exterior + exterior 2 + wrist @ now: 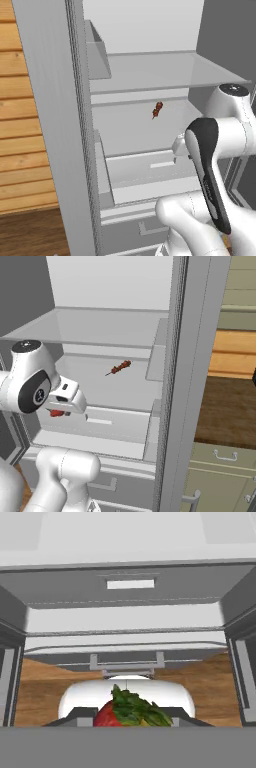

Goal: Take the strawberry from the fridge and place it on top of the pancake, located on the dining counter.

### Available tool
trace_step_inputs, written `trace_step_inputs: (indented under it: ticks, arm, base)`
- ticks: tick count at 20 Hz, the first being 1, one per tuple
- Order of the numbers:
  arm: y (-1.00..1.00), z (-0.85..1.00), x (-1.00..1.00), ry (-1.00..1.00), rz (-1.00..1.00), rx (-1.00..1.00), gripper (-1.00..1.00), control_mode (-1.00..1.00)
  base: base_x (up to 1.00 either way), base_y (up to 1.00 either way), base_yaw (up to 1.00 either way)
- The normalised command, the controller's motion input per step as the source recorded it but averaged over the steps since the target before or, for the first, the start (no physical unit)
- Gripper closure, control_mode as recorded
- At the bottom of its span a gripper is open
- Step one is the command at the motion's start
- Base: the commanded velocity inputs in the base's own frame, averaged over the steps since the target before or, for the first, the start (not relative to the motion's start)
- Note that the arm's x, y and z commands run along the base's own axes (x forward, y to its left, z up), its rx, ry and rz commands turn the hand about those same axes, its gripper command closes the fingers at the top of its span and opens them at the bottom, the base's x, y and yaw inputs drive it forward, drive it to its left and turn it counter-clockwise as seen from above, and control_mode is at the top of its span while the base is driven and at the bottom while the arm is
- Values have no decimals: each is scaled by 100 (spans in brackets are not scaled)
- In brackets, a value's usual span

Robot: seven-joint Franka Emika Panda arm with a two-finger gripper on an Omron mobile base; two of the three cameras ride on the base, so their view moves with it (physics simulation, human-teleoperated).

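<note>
strawberry [125,712] pinched between closed fingers [82,714], facing fridge [130,582] drawers.

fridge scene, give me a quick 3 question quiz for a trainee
1. True or false: the gripper is shut on the strawberry.
2. What lies on the middle shelf of the fridge? A) a skewer of meat B) a milk carton C) an apple
3. Fill in: the strawberry's leaves are ____ in colour.

Key:
1. True; the hand view shows the strawberry sitting between the finger tips.
2. A; the skewer lies alone on that shelf.
3. Green.
</note>
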Motion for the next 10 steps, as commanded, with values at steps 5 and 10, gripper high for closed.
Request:
trace_step_inputs:
  ticks: [5, 10]
  arm:
    - [-1, -2, -9, -23, 3, 0, 100, -100]
    - [0, 0, -1, 1, 0, -4, 100, -100]
  base:
    - [0, 0, 0]
    - [0, 0, 0]
